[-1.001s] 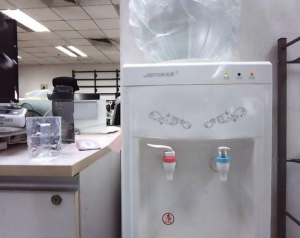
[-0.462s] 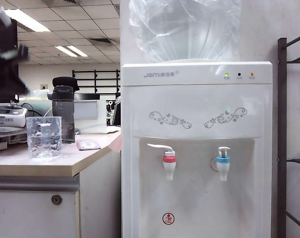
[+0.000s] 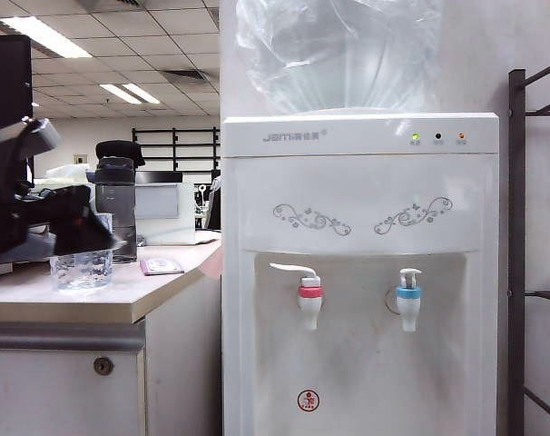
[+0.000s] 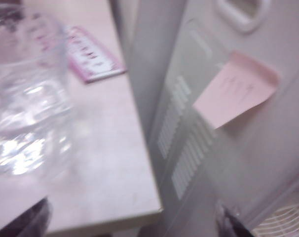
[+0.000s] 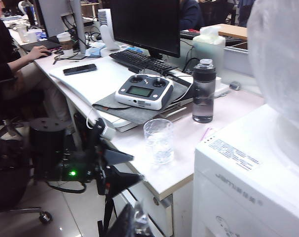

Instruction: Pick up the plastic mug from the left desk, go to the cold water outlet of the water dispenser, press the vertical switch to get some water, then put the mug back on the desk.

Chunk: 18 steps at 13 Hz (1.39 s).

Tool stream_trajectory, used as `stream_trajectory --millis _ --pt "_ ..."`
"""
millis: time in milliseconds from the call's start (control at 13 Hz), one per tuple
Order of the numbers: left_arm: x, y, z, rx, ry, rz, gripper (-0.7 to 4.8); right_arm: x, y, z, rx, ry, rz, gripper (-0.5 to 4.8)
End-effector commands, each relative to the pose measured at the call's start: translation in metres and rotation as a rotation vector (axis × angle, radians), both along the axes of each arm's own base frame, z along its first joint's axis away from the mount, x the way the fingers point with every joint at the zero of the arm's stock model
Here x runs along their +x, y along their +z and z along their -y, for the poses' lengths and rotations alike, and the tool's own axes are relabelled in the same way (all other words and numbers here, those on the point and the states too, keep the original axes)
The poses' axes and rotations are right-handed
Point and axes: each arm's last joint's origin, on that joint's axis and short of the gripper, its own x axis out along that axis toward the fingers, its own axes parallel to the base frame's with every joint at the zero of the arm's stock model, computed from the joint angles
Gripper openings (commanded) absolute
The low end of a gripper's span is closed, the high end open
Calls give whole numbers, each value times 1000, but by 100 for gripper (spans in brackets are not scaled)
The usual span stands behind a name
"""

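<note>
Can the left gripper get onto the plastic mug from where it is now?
Probably yes. The left gripper is open right in front of the plastic mug on the left desk; nothing visible stands between them.

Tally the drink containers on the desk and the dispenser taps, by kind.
Clear plastic mug: 1
Smoky-grey bottle: 1
Paper coffee cup: 1
Red-collared tap: 1
Blue-collared tap: 1
Total: 5
</note>
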Motion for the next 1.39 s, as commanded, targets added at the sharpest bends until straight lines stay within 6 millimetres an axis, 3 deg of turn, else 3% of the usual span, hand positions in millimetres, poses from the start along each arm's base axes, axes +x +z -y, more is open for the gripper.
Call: stream_trajectory --millis 77,616,1386 --pt "33 -6 -9 2 10 42 444 -3 2 2 3 3 7 -5" --pt "74 -3 -12 -8 -95 36 444 -3 1 2 -5 -1 -2 -5" --pt "76 -6 -10 35 -171 58 425 -3 0 2 -10 0 -8 -5"
